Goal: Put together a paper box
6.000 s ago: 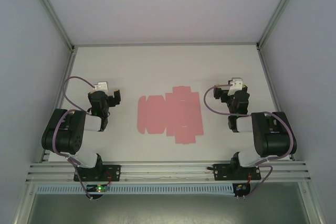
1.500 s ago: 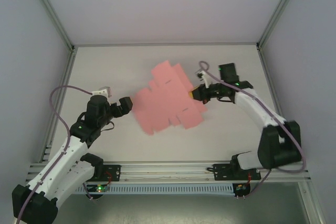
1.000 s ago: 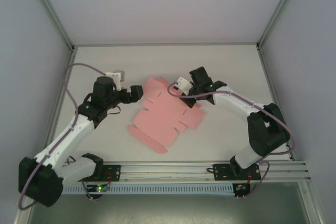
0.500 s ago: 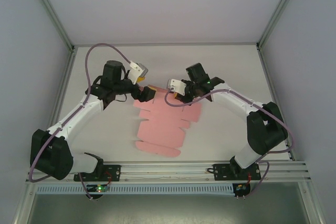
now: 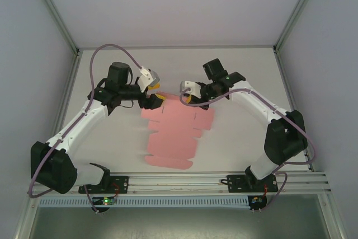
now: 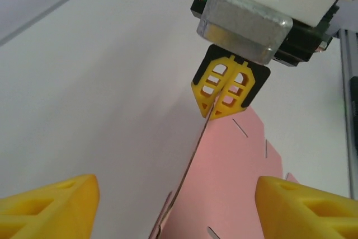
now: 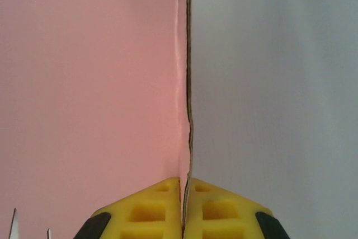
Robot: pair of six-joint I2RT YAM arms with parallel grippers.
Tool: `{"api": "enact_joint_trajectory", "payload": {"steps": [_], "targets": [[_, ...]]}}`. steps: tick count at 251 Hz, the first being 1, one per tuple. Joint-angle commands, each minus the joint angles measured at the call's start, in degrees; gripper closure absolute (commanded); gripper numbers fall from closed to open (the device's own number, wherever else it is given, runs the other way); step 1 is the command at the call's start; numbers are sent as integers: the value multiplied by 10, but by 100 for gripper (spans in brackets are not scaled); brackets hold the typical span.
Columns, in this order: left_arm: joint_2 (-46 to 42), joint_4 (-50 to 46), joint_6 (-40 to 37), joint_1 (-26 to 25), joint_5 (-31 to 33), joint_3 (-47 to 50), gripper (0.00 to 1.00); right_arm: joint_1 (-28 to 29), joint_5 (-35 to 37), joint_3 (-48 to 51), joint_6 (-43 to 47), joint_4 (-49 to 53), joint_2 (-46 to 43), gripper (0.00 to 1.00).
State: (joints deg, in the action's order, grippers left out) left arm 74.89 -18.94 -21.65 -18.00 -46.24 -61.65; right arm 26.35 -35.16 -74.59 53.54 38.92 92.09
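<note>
Box (image 5: 173,135): flat pink creased sheet, mid-worktop (image 5: 240,71), its length running toward the near edge, far end raised.
Right claw (image 5: 187,100): closed, pinching the sheet's far edge.
Left claw (image 5: 156,99): open, fingers (image 6: 50,205) either side of that edge, apart from it.
Change: six seconds ago the sheet lay crosswise and both arms were folded back.

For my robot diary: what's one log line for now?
right gripper: shut on paper box edge | left gripper: open | box: not yet folded

Bright, even, diffuse light with no glare; shadows are faint and soft. The overhead view is sharp. The left wrist view blurs at its bottom corners.
</note>
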Motion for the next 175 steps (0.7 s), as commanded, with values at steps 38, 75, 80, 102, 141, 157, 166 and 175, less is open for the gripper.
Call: {"api": "enact_joint_trajectory", "payload": {"steps": [38, 75, 80, 102, 141, 157, 166, 175], "targets": [[10, -35, -34, 2, -52, -21, 54, -1, -40, -45, 6, 46, 10, 100], [18, -36, -30, 1, -51, -27, 64, 0, -42, -53, 5, 51, 13, 100], [20, -35, -27, 1, -52, -28, 64, -1, -42, -53, 5, 52, 13, 100], [29, -34, -22, -2, -60, -37, 67, 2, -36, -57, 5, 55, 16, 100], [48, -36, -17, -10, -63, -55, 77, 9, -17, -69, -8, 61, 30, 100], [55, -42, -16, -12, -60, -62, 83, 11, -6, -72, -25, 54, 31, 100], [57, -43, -14, -13, -53, -65, 83, 10, 0, -72, -32, 48, 30, 100], [59, -42, -10, -14, -50, -68, 84, 11, 6, -71, -39, 45, 30, 100]]}}
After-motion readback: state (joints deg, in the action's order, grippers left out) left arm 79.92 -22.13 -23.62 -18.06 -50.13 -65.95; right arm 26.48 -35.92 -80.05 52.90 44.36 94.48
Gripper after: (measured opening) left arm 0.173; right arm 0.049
